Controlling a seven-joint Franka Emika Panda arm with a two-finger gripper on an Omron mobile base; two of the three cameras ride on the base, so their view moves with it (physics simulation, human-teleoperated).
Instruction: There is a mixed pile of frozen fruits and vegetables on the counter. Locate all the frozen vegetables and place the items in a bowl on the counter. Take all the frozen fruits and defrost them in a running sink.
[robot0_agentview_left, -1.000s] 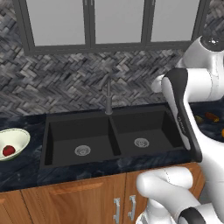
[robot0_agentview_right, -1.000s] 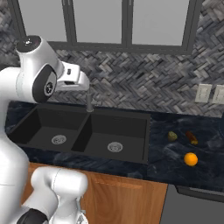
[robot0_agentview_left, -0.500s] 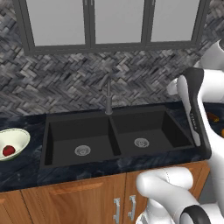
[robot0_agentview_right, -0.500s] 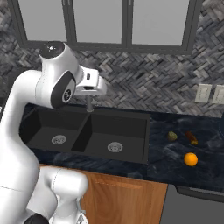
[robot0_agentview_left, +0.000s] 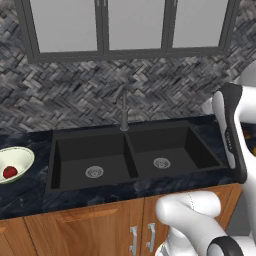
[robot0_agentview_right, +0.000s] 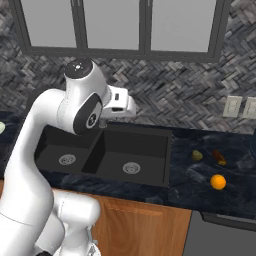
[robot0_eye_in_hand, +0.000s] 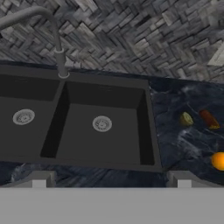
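Note:
My gripper (robot0_eye_in_hand: 111, 181) is open and empty, its fingertips (robot0_eye_in_hand: 38, 180) set wide apart; the hand (robot0_agentview_right: 121, 104) hovers high over the black sink (robot0_agentview_right: 130, 150), by the faucet (robot0_eye_in_hand: 59, 48). On the dark counter (robot0_agentview_right: 235, 197) right of the sink lie the orange ball (robot0_agentview_right: 217, 182) (robot0_eye_in_hand: 218, 161), a yellowish-olive lump (robot0_agentview_right: 197, 155) (robot0_eye_in_hand: 186, 118) and a dark reddish-brown oblong (robot0_agentview_right: 219, 157) (robot0_eye_in_hand: 209, 119). The pale bowl (robot0_agentview_left: 20, 156) stands on the counter far left of the sink with a red round item (robot0_agentview_left: 9, 172) in it.
A herringbone tile wall with grey-fronted wall cabinets runs behind the counter. Wall outlets (robot0_agentview_right: 240, 106) sit above the pile. Wooden cabinets (robot0_agentview_left: 85, 230) lie below the counter. My own white arm (robot0_agentview_left: 232, 130) blocks the right side of the left base view.
The arm has swung to the right, carrying the hand from above the left basin toward the faucet and the right basin. The gripper stays open. The items have not moved.

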